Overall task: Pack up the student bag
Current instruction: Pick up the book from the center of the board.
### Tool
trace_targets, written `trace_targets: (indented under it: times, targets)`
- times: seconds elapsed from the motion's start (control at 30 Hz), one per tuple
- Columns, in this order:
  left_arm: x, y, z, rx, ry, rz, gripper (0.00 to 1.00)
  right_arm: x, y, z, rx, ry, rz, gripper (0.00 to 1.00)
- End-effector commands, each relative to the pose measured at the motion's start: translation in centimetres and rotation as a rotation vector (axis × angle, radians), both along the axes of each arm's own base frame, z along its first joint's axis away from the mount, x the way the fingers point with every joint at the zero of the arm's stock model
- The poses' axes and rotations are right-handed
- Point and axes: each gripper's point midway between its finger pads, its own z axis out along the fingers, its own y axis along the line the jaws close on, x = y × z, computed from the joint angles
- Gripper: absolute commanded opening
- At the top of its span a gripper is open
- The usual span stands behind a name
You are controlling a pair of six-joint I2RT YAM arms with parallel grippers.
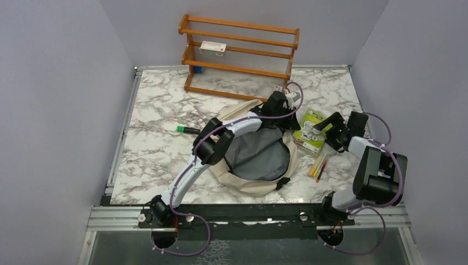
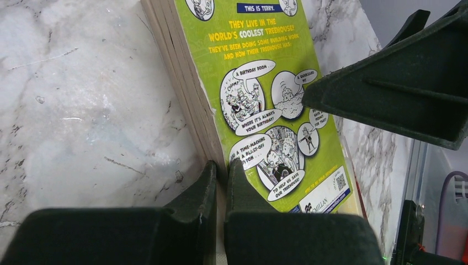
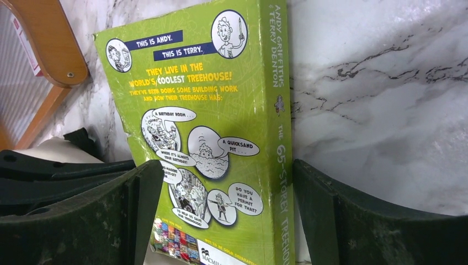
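The student bag [image 1: 241, 184], beige with a grey lining, lies open in the middle of the table. Right of it lies a green paperback book [image 1: 310, 131]. My left arm reaches over the bag. The left gripper [image 2: 221, 168] is shut, pinching the book's [image 2: 259, 83] cover at its page-side edge near a corner. My right gripper [image 3: 226, 165] stands open astride the book [image 3: 204, 94], one finger [image 3: 132, 210] over the cover and the other finger [image 3: 325, 215] outside the spine, neither touching. In the top view the right gripper [image 1: 321, 131] sits at the book's right side.
Several pens [image 1: 319, 165] lie just right of the bag. A green-capped marker [image 1: 187, 130] lies to its left. A wooden rack [image 1: 240, 52] holding a small box [image 1: 213, 48] stands at the back. Grey walls enclose the table on three sides.
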Motion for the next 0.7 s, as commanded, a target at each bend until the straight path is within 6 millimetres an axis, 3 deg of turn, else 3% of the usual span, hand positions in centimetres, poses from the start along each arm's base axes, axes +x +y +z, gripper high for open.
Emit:
trace_targets:
  times: [0.0,0.37,0.67]
  targets:
    - [-1.9,6.8,-11.7,0.311,0.191,0.059,0.0,-1.2,1.6,-1.9,0.079,0.037,0.064,0.91]
    - [-2.7,6.5,-12.7,0.333,0.194,0.022,0.0,-0.9,6.0,1.1,0.273,-0.195,0.261,0.7]
    - [-3.2,5.9,-13.0,0.341,0.183,-0.014,0.0,-1.2,7.9,2.6,0.367,-0.297,0.35,0.68]
